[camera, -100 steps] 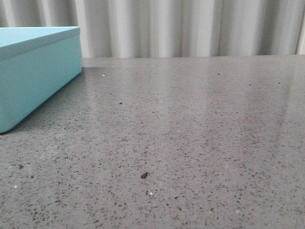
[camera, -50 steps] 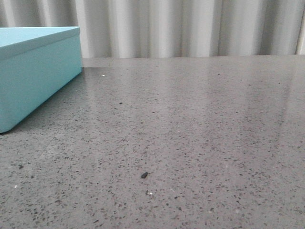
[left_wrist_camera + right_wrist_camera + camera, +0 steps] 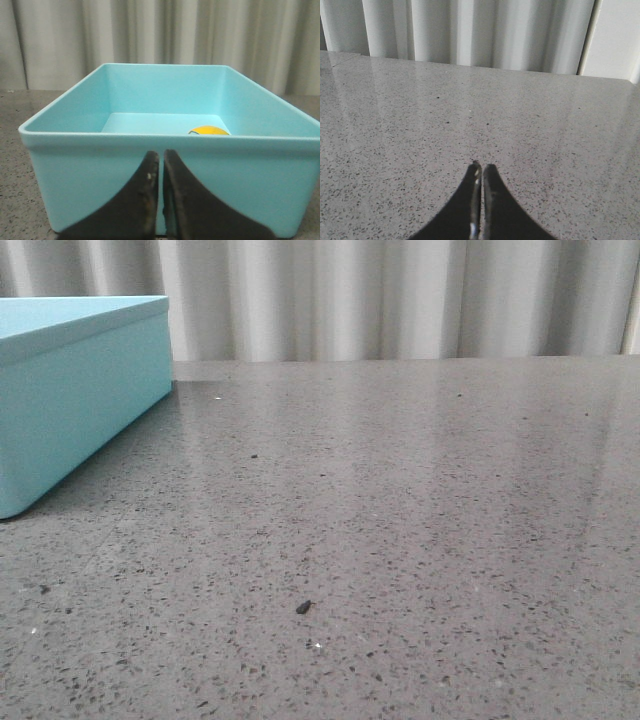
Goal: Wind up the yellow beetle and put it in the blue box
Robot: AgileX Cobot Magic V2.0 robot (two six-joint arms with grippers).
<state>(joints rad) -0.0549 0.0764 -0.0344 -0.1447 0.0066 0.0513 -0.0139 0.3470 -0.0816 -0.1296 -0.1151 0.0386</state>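
Note:
The blue box stands at the table's far left in the front view, its inside hidden there. In the left wrist view the blue box fills the frame, and the yellow beetle lies inside on its floor, only its rounded top showing over the near wall. My left gripper is shut with nothing in it, in front of that near wall and outside the box. My right gripper is shut and empty, low over bare speckled tabletop. Neither gripper shows in the front view.
A small dark speck lies on the grey speckled table. Pale curtains hang behind the table's far edge. A table seam shows at the far corner in the right wrist view.

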